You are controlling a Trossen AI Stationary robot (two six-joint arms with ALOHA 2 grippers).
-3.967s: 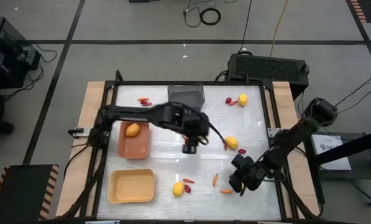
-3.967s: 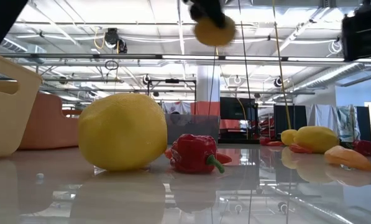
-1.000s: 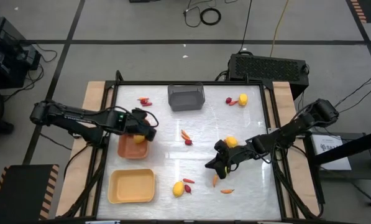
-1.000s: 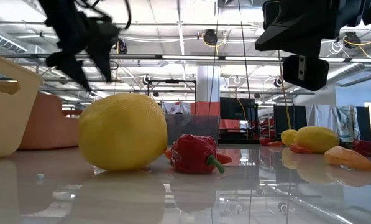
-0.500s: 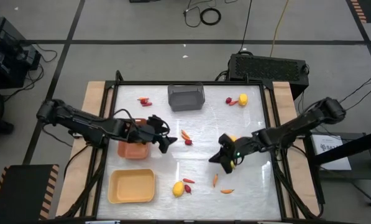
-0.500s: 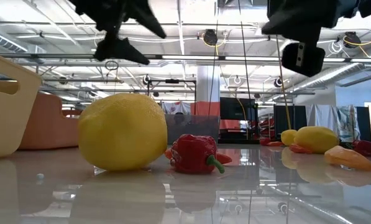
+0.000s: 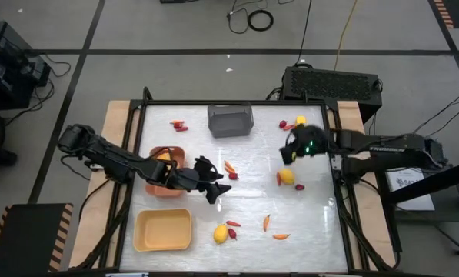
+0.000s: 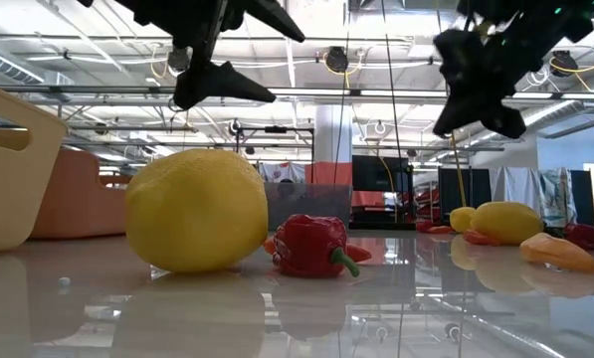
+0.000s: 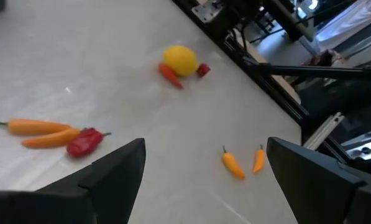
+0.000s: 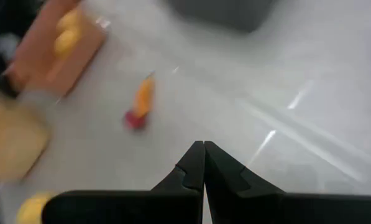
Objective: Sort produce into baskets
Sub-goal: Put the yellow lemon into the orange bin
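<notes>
The grey bin (image 7: 230,120) stands at the far middle of the table (image 7: 314,231) and serves as the landmark. Toward the near side of it and to its left lies the orange tray (image 7: 164,187), with two yellow fruits showing in it from the right wrist camera (image 10: 66,31). Nearer still, beyond that tray from the bin, sits the pale yellow tray (image 7: 164,230).

The left gripper (image 7: 216,187) hangs over the table on the near side of the bin, just right of the orange tray. Its fingers (image 9: 117,171) are spread wide and hold nothing. Right beside it, toward the bin, lie two thin carrots (image 9: 39,132) and a small red pepper (image 9: 84,140), touching one another.

The right gripper (image 7: 289,152) hangs above the table to the right of the bin. Its fingers (image 10: 197,163) are pressed together with nothing between them. Just on its near side rests a lemon (image 7: 287,177) with a small red piece (image 7: 299,186) next to it.

Left of the bin lies a small red and orange piece (image 7: 178,124). Well to the right of the bin, at the far edge, another yellow fruit (image 7: 300,121) sits by a red piece (image 7: 284,124). Far from the bin, near the front edge, a lemon (image 8: 197,210) rests beside a red pepper (image 8: 309,246), and two little orange sticks (image 7: 273,228) lie farther right.
</notes>
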